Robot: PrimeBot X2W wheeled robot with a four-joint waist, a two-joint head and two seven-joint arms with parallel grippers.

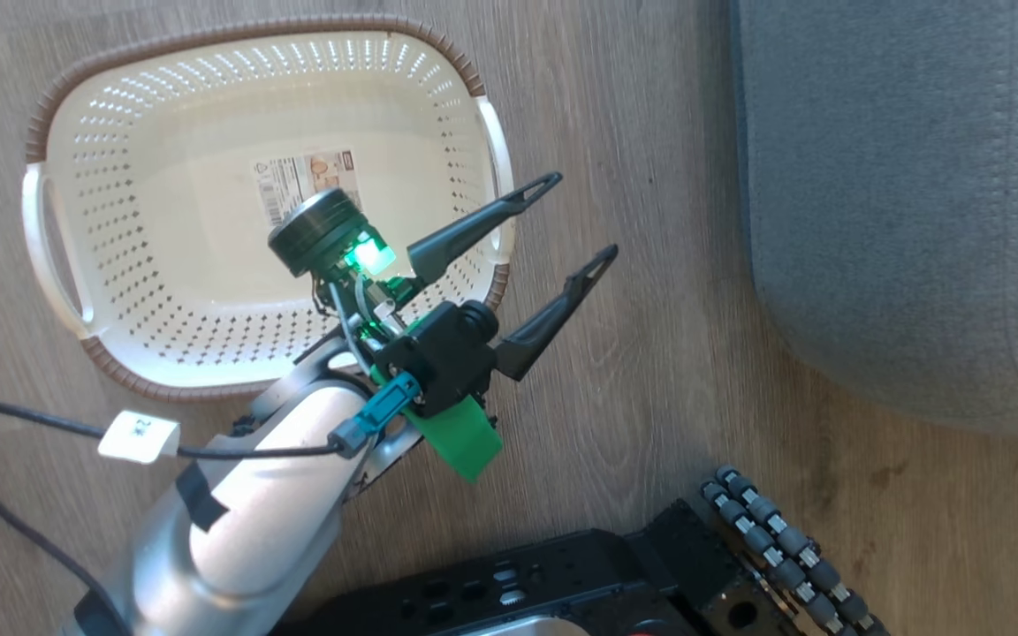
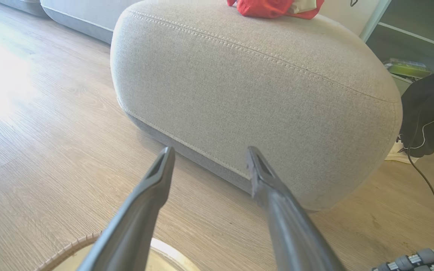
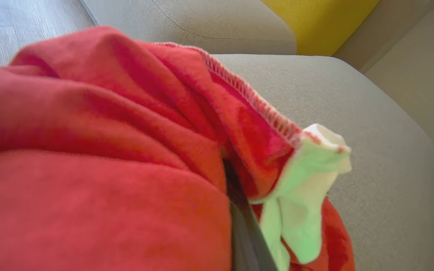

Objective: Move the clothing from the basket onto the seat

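Home, prob. living rm. Wood-plank floor (image 1: pixel 650 353) below left hand (image 1: pixel 581 216); laundry basket (image 1: pixel 120 177) just under it; big upholstered seat (image 2: pixel 258 94) ahead, sofa (image 2: pixel 81 15) and shelf unit (image 2: pixel 409 37) beyond.

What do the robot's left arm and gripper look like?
Silver-white forearm with a black band; a black cable carrying a white tag runs to a teal plug. The left gripper has a black body, a green piece, a green light and two long dark slot-tipped jaws.

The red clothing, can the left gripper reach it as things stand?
Probably not directly: the left gripper sits low, facing the side of the seat, with the clothing up on top.
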